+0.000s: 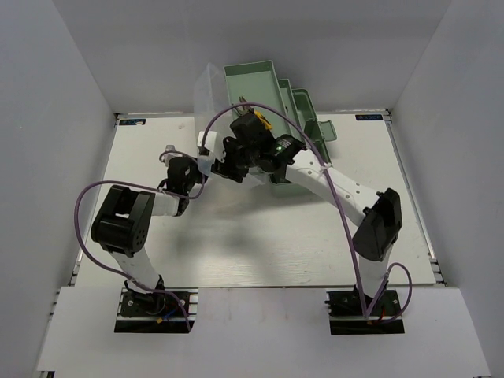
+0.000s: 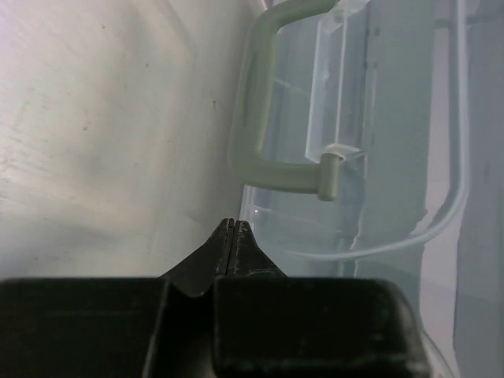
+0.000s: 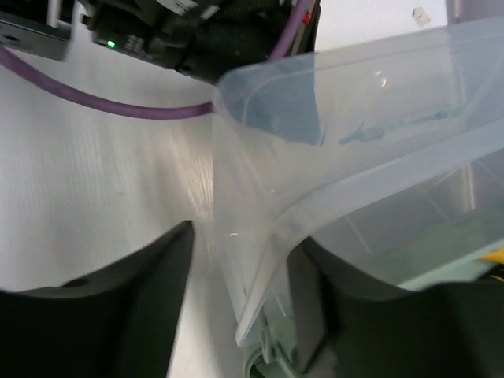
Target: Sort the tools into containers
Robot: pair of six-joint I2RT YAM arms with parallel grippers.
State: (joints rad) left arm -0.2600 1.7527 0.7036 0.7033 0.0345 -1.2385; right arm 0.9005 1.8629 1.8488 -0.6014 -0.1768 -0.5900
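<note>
The main hazard is the clear lid (image 1: 206, 94) of the toolbox (image 1: 303, 110). It stands raised on the toolbox's left side, and the right pincer (image 3: 236, 315) straddles its lower edge with the jaws released. There is a gap on at least one side, so nothing is really gripped. If that arm swings sideways, one finger (image 3: 118, 307) could catch the thin plastic and either slam the lid down over the trays or drag the whole toolbox across the counter (image 1: 260, 236).

The left pincer (image 2: 234, 232) is clenched on nothing, its tips just left of the lid and a little below the lid handle (image 2: 256, 118) in its wrist view. A push from there would shove the lid rather than hold it (closed tips give no purchase). Both wrists are crowded together at the toolbox's left front, with a purple cable (image 3: 102, 102) looping close by, so a snag or arm-to-arm knock is also plausible.

The toolbox is pale mint green with stepped trays. It sits at the far middle of the counter, its lid translucent and slightly bluish. Of the tools, only a yellow handle (image 3: 492, 256) and metal jaws show, lying inside the toolbox about midway along (probably one of the pliers, though too little is visible to be sure). No tool is visible on the counter around the toolbox, so the sorting may be nearly finished.
</note>
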